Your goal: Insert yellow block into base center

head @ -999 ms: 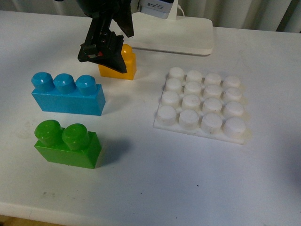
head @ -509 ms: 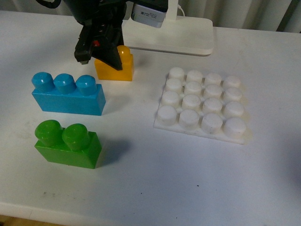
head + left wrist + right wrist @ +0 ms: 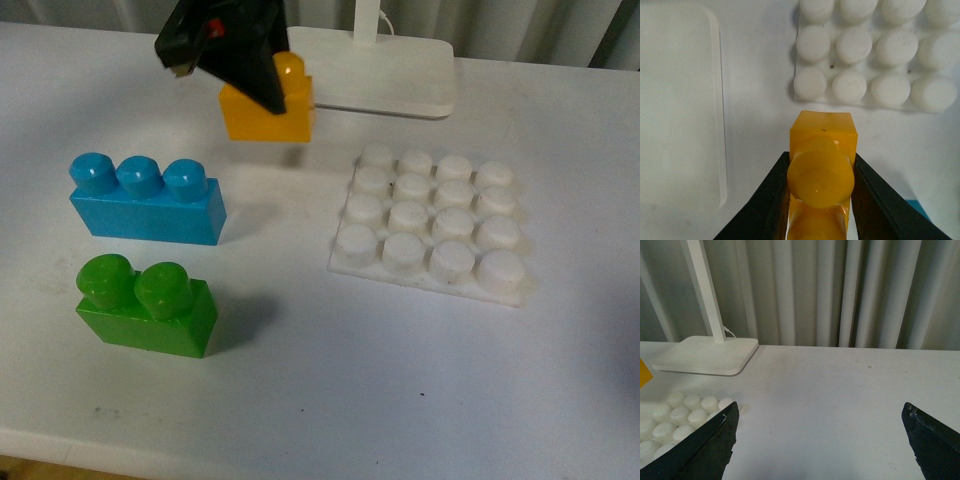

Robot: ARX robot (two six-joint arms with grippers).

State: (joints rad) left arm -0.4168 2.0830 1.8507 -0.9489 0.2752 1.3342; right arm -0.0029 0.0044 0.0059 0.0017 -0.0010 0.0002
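Now that my left gripper (image 3: 821, 167) has come up off the table, its jaws are closed tight on the sides of the yellow block (image 3: 824, 132). A moment ago the block sat on the tabletop; it now hangs clear, shadow beneath it, in front of the lamp foot (image 3: 390, 75). I judge the pick done, with the carry and the press still ahead. The base (image 3: 430, 218) lies apart towards my right, its centre studs bare. My right gripper (image 3: 822, 440) is spread wide and empty. The blue brick (image 3: 145, 200) and green brick (image 3: 145, 305) haven't moved.
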